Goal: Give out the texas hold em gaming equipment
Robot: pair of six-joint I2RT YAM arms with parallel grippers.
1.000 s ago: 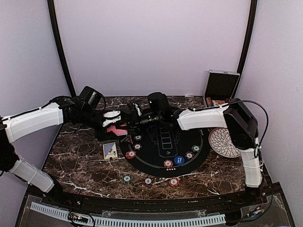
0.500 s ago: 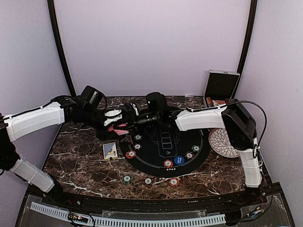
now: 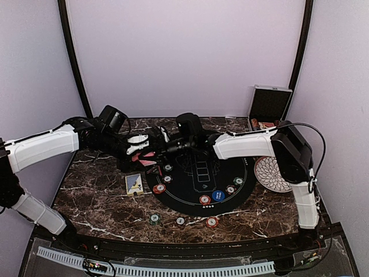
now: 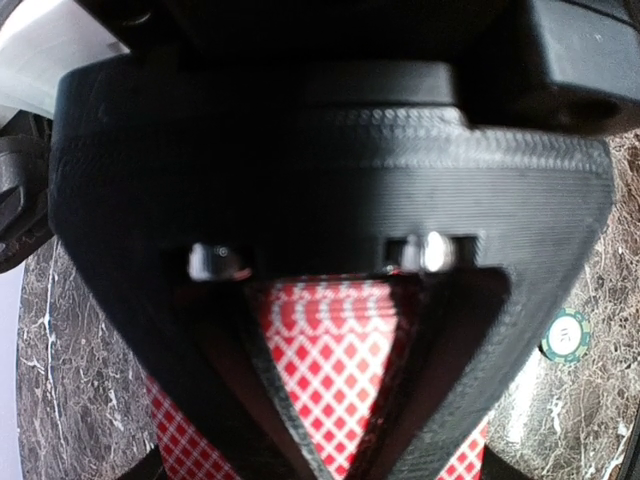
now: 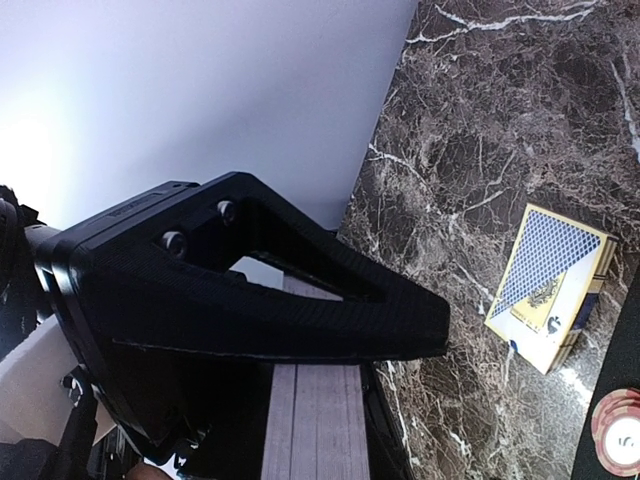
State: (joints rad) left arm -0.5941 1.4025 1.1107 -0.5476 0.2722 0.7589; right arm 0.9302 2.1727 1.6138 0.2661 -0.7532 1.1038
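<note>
Left wrist view has the left gripper (image 4: 333, 455) pinching a sheaf of red-backed cards (image 4: 335, 350), held just off the far-left edge of the mat (image 3: 196, 193), with the right gripper (image 3: 160, 146) close against them. Cards are probably light, slick and bendy, and prone to sliding apart, so take one by a free short edge. Whether the right gripper is spread or pressed together I cannot tell, as its own view does not settle it. The card count is hidden too.

Red-white lattice cards (image 4: 335, 400); blue-gold card box (image 5: 548, 285); dark marble table (image 5: 500, 120).
</note>
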